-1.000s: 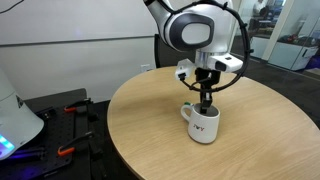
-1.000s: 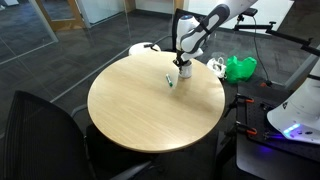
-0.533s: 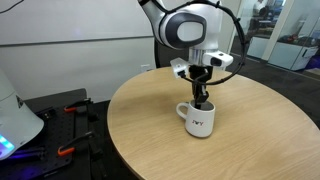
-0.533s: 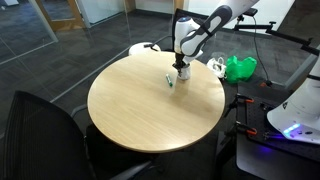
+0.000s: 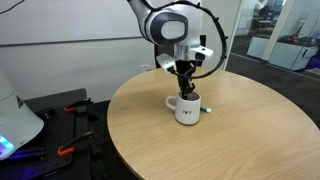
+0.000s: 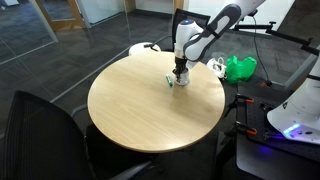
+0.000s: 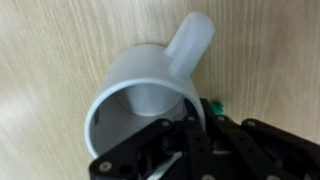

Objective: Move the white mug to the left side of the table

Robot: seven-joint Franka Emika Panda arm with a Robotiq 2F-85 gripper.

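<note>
1. In an exterior view the table point(image 5: 250, 135), round with a light-wood top, filled the lower half of the frame.
2. Near the middle of that frame stood the white mug point(image 5: 186, 109), upright. In the wrist view its handle pointed to the upper right.
3. From above came the gripper point(image 5: 186, 93). Its fingers were almost closed and seemed to pinch the mug's rim wall, one inside and one outside.
4. I judged the mug to be stiff, smooth, breakable and rather heavy. A rim pinch may slip, so it needs a firm hold.
5. Just beside the mug lay a green-and-white marker point(image 6: 170, 81).
</note>
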